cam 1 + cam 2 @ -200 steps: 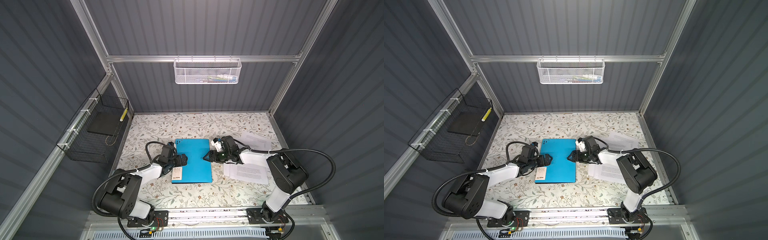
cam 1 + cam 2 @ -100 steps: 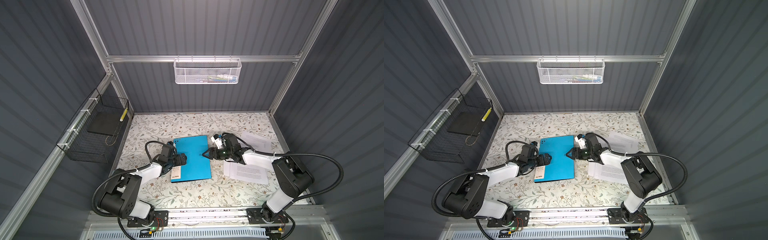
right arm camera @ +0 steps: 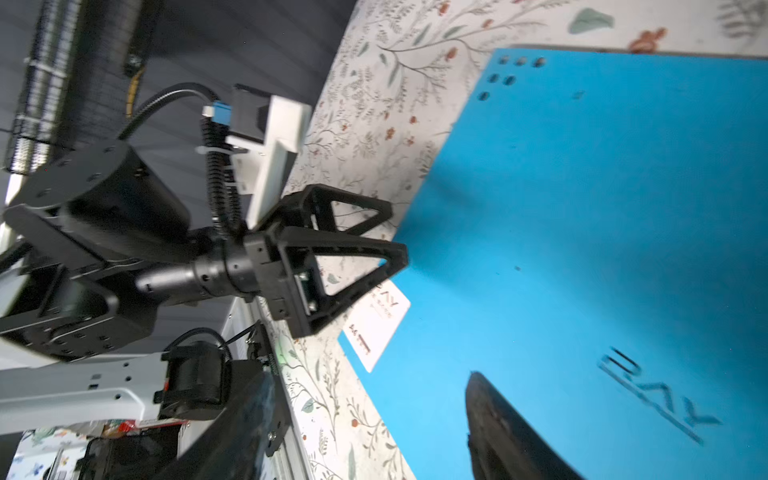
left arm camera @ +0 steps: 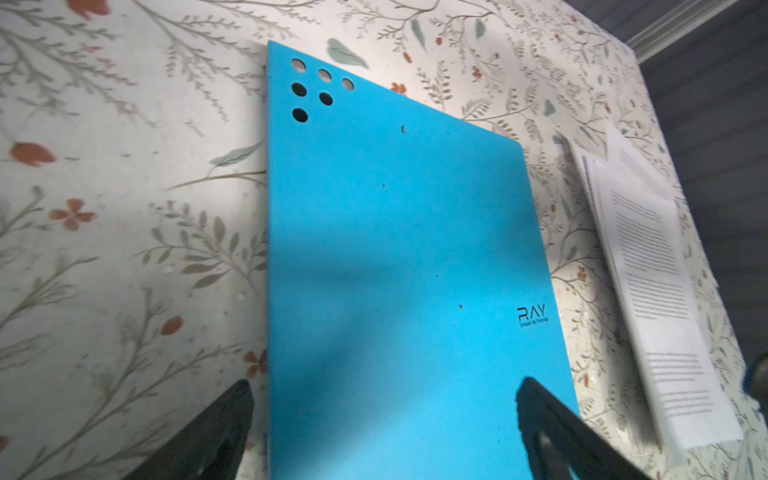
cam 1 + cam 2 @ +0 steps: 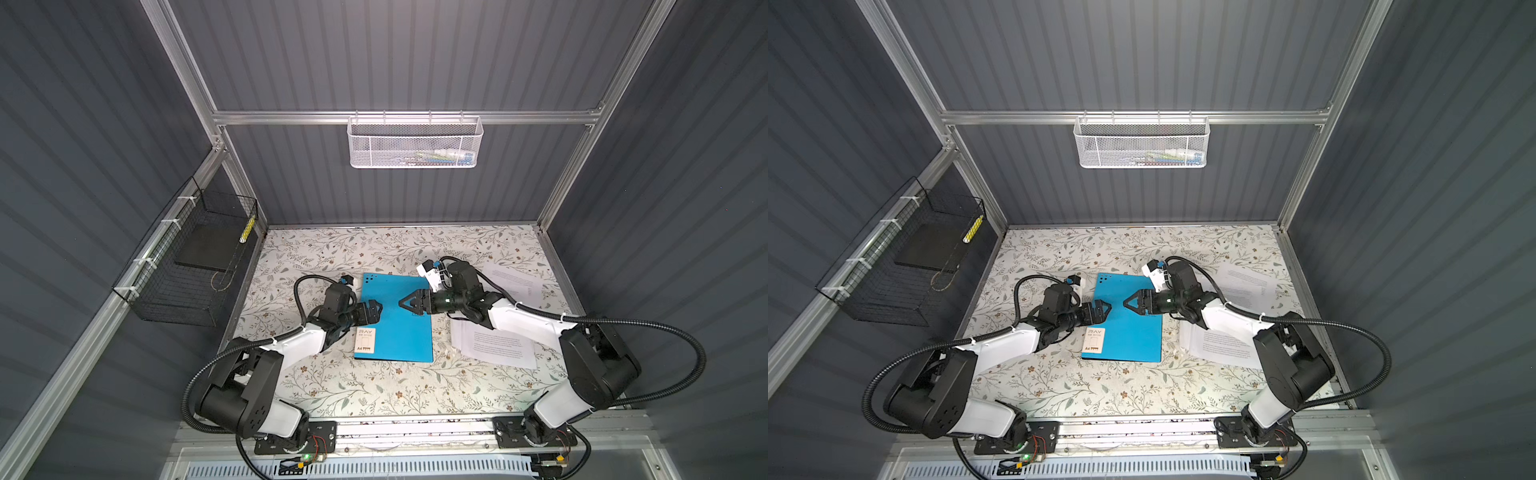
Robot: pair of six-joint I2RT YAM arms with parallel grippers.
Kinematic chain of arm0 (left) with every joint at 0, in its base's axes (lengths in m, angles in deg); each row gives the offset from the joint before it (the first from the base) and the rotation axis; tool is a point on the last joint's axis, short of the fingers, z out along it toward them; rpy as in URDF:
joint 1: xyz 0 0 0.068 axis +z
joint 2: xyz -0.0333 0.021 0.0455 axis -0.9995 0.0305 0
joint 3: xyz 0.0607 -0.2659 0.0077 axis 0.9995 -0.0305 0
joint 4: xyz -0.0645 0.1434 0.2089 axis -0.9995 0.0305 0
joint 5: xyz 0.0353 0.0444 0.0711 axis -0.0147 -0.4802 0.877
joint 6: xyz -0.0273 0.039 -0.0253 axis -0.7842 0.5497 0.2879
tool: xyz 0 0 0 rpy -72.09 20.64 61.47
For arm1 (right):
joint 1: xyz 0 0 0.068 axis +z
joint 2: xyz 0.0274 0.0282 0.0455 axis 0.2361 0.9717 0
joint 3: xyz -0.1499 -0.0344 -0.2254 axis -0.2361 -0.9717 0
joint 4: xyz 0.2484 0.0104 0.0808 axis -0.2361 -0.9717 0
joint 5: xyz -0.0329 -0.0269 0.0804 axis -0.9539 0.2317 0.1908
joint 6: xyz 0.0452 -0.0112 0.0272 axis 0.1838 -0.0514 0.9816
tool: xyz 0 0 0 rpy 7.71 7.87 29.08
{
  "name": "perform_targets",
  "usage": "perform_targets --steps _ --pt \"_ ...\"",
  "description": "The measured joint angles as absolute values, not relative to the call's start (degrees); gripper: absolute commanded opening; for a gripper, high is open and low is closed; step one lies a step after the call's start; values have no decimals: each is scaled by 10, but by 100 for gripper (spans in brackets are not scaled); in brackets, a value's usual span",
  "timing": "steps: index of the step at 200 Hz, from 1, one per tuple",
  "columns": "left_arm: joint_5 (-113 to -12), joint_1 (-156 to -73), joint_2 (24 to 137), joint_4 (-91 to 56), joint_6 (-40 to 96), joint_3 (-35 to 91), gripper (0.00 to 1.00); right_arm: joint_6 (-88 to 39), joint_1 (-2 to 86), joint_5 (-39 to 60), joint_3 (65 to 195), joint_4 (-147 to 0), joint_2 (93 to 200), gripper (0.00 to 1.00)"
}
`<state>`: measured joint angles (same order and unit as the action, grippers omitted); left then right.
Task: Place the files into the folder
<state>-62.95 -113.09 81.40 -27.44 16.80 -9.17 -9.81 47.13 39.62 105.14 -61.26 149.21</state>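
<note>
White label (image 3: 376, 328) on folder (image 3: 582, 249): rt wrist view, not left.

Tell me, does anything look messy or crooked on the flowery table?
Yes. The white printed paper sheets are not one neat pile. Their edges fan out beside the flat bright blue folder, and one loose sheet lies apart from them, farther back near the right wall. The folder is closed.

White mesh basket (image 5: 415, 143): hangs at the back
Black wire basket (image 5: 166, 291): left — holds dark slab (image 5: 205, 249)
Tabletop (image 5: 374, 386): floral print
</note>
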Motion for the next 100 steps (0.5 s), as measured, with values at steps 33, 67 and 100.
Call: perform_targets --steps 33,67,100 --pt "-634 -1127 817 -292 168 -92 99 -103 475 375 1068 -649 1492 70" --pt "-605 -1110 812 -246 182 -91 99 -127 472 276 1138 -787 1496 72" --pt "-599 -1104 801 -212 195 -82 99 -131 463 236 1144 -860 1517 73"
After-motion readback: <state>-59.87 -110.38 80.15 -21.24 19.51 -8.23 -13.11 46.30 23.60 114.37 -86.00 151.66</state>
